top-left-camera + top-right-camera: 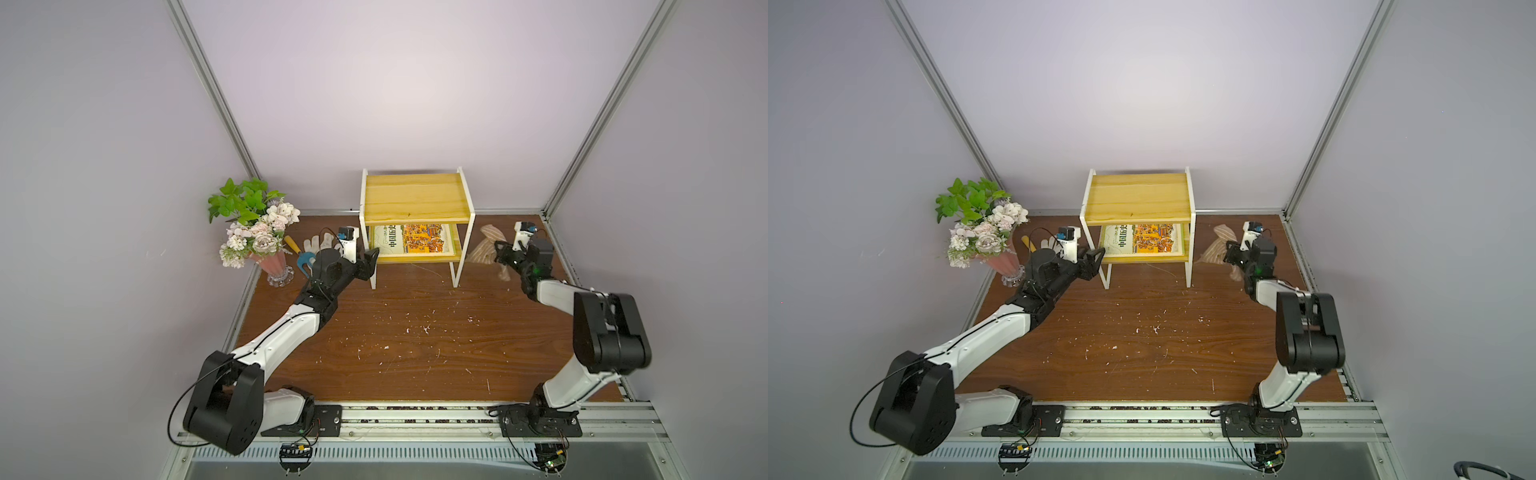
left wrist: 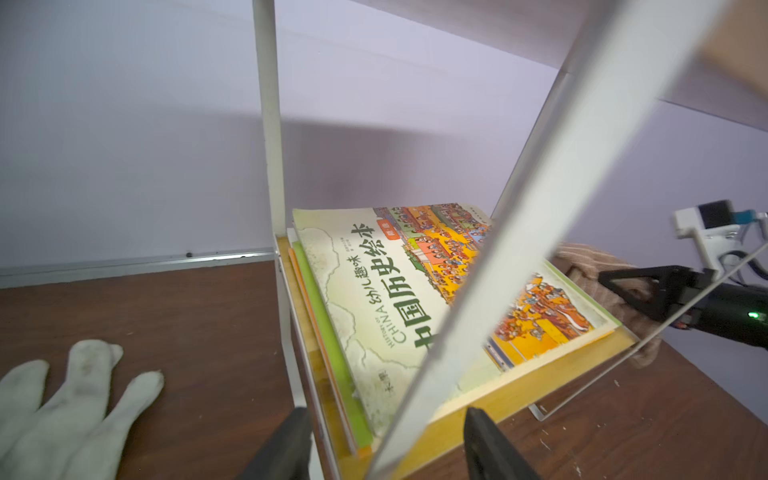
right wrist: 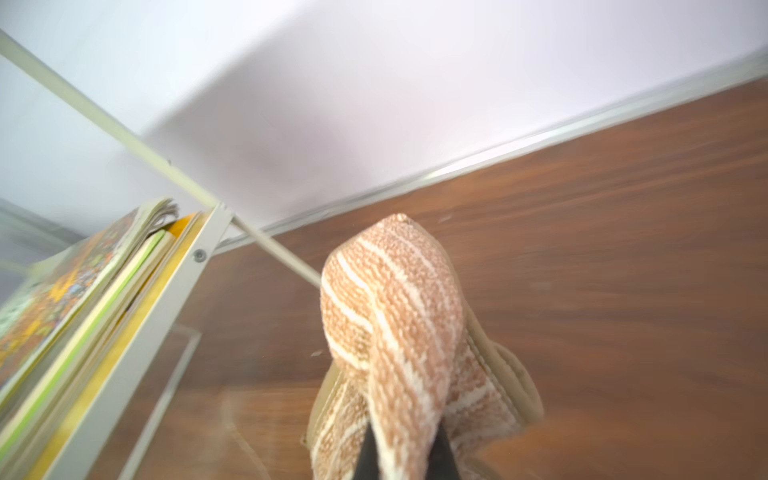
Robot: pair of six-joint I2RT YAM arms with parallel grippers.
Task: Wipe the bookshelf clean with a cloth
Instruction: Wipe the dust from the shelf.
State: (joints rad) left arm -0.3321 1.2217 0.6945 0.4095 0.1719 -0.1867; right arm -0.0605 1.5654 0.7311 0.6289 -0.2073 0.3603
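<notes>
The bookshelf (image 1: 415, 195) (image 1: 1138, 195) stands at the back of the table, its top yellow board bare and a stack of picture books (image 1: 415, 239) on the lower board. My left gripper (image 1: 372, 259) (image 2: 388, 415) is open at the shelf's front left corner; its jaws stand either side of the white front leg (image 2: 498, 257) without touching it. My right gripper (image 1: 500, 255) (image 3: 405, 457) is shut on the striped tan cloth (image 1: 484, 247) (image 3: 395, 299), which hangs bunched just right of the shelf, above the table.
A white glove (image 1: 320, 243) (image 2: 62, 407) and a blue trowel (image 1: 301, 257) lie left of the shelf, behind my left arm. A vase of flowers (image 1: 253, 228) stands at the far left. White crumbs (image 1: 415, 328) dot the brown table's middle.
</notes>
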